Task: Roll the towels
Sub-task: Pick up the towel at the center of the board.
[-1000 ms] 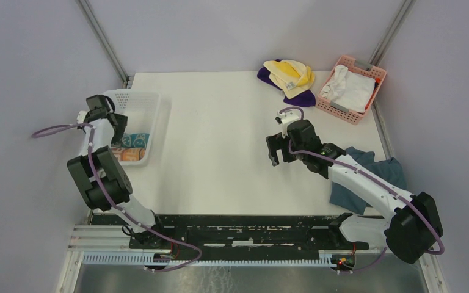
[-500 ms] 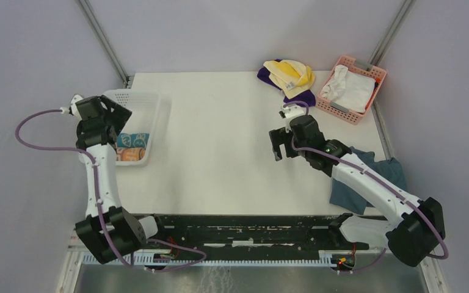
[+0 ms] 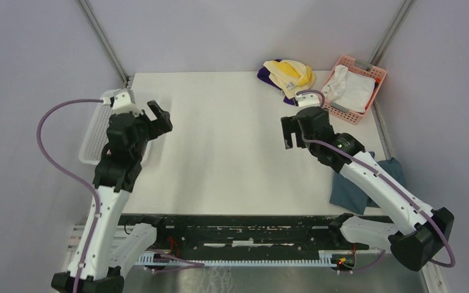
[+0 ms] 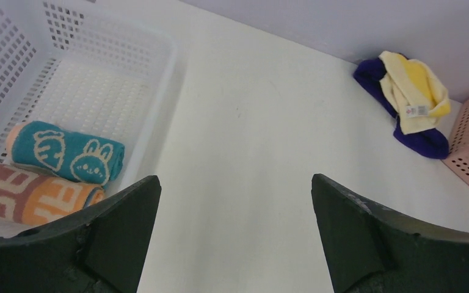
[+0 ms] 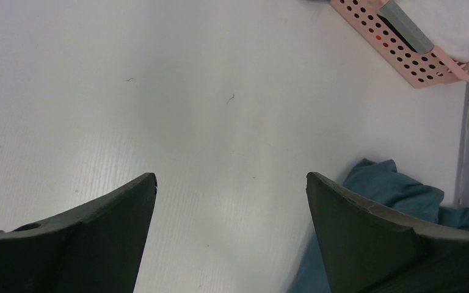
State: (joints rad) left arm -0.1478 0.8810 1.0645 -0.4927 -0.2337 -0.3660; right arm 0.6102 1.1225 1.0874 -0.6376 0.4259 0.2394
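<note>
A pale yellow towel (image 3: 290,72) lies crumpled on a deep purple towel (image 3: 262,74) at the table's back; both also show in the left wrist view, yellow (image 4: 412,88) and purple (image 4: 427,143). A rolled teal rabbit towel (image 4: 67,160) and a rolled peach-orange towel (image 4: 30,195) lie in the white basket (image 4: 98,79). My left gripper (image 3: 157,119) is open and empty above the table by the basket's right edge (image 4: 235,180). My right gripper (image 3: 288,135) is open and empty over bare table, short of the yellow and purple pile (image 5: 232,177).
A pink basket (image 3: 366,67) holding a white cloth (image 3: 348,90) stands at the back right. A blue-grey cloth (image 3: 354,189) lies at the right edge, under my right arm, and shows in the right wrist view (image 5: 391,189). My left arm covers much of the white basket (image 3: 94,131).
My left arm has swung from over the white basket to the right, out over the table. My right gripper has moved back and right, closer to the yellow and purple towels.
</note>
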